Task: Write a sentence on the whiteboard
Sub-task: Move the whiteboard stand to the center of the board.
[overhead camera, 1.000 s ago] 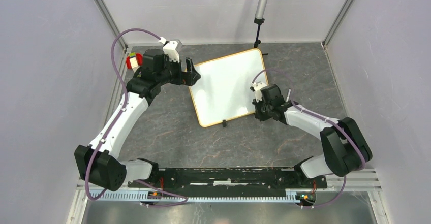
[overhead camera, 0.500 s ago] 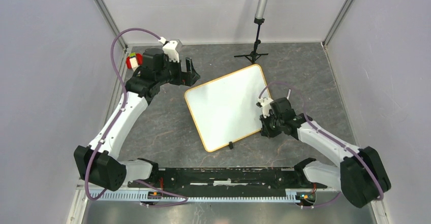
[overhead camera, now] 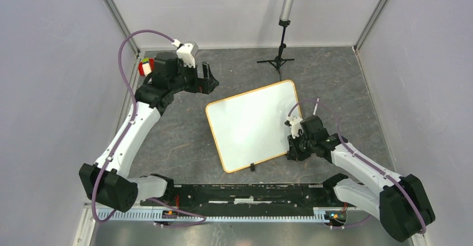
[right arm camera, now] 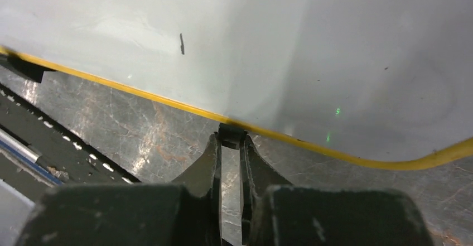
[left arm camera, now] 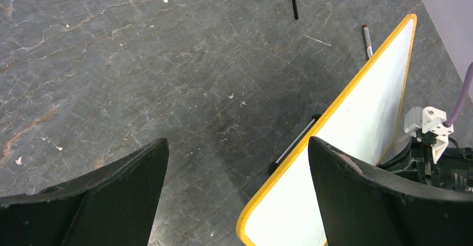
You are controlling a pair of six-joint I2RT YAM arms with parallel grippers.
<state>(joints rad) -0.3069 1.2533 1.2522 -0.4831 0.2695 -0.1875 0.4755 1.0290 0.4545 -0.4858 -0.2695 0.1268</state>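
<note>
While within right claw, whiteboard edge

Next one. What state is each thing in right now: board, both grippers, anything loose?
whiteboard: blank but for one small dark mark.
left gripper: open, empty, above the table.
right gripper: shut on the whiteboard, at its black clip.
marker: lying loose on the table past the board's corner.
tripod stand: upright at the back.

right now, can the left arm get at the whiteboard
Probably yes: the left gripper hangs open beside the whiteboard, at its far-left corner, nothing between them; the right gripper grips a clip on the near edge.
</note>
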